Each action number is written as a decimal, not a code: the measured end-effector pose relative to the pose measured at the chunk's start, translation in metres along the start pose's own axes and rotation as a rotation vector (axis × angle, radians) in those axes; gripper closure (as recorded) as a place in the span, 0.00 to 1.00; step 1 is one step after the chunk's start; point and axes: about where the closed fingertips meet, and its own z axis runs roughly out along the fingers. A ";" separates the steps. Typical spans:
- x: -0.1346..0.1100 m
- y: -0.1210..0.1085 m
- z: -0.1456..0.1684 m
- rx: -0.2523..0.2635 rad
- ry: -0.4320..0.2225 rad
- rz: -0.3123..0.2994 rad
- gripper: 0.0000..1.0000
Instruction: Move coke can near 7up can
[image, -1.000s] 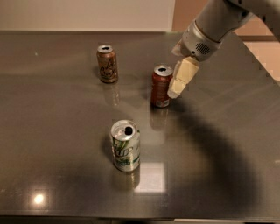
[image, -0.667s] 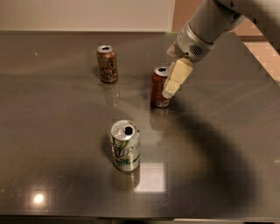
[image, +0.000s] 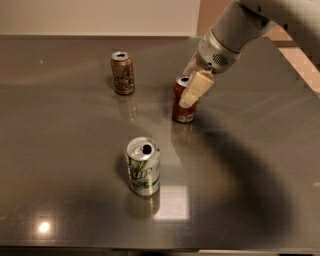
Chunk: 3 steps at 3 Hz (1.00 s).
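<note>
The coke can (image: 181, 112) stands upright on the dark table, right of centre. My gripper (image: 186, 90) hangs over its top from the upper right and is open. One cream finger (image: 196, 88) crosses the front of the can's upper right side, and the other reaches down behind the can. The can rests on the table. The 7up can (image: 143, 167), silver-white with green markings and an open top, stands upright nearer the front, down and left of the coke can and well apart from it.
A tan-brown can with dark script (image: 122, 73) stands upright at the back left. The glossy table (image: 60, 165) runs to a front edge at the bottom of the view, and its right edge slants past my arm (image: 235, 30).
My gripper has moved left, so its front finger now overlaps the coke can instead of standing to its right. None of the three cans has moved.
</note>
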 end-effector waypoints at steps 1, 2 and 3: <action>0.000 0.003 0.000 -0.006 0.000 -0.007 0.53; -0.003 0.018 -0.009 -0.025 0.000 -0.042 0.77; -0.009 0.044 -0.017 -0.062 0.008 -0.111 0.98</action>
